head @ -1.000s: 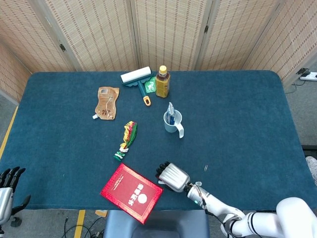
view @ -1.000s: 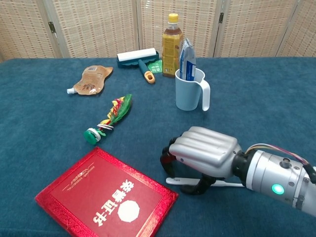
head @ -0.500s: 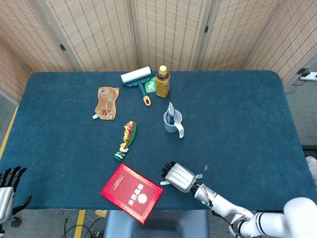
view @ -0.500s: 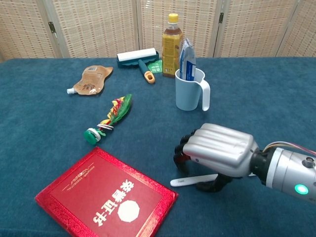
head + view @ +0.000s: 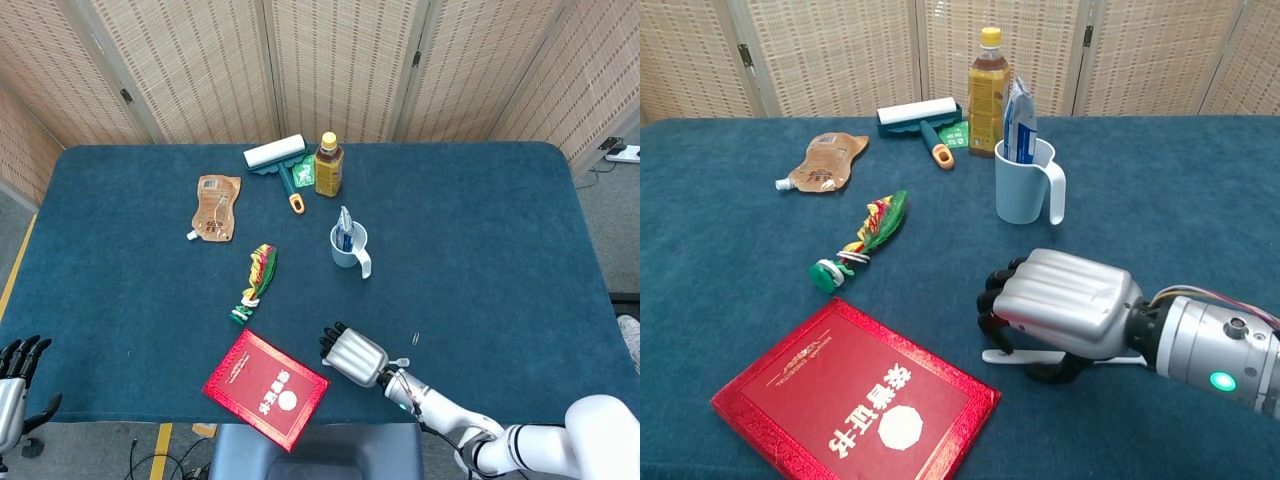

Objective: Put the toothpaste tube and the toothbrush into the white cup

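The right hand [image 5: 1065, 312] is low over the blue tabletop [image 5: 1200, 210], palm down, with its dark fingers [image 5: 997, 305] curled in over the white toothbrush [image 5: 1005, 354]. The toothbrush lies flat on the cloth under the hand; one end comes out just under the fingertips and a short piece shows behind the thumb. The fingers are wrapped around it, but I cannot tell if they really grip it or only touch it.

Beyond the fingers, well apart from them, the white cup [image 5: 1023, 184] stands upright with its handle to the right. The toothpaste tube [image 5: 1017, 118] is already inside it, upright and leaning on the rim. Just behind the cup is a tea bottle [image 5: 988, 92] with a yellow cap, and a lint roller [image 5: 923, 119] lies to the left of the bottle.

To the left of the fingers, very near them, lies a red booklet [image 5: 855, 394] with gold letters. Further left and forward of the fingers are a colourful wrapped bundle [image 5: 866, 238] and a brown spout pouch [image 5: 825, 160].

In the head view the left hand [image 5: 15, 378] is at the bottom left corner, off the tabletop, fingers straight and apart, holding nothing.
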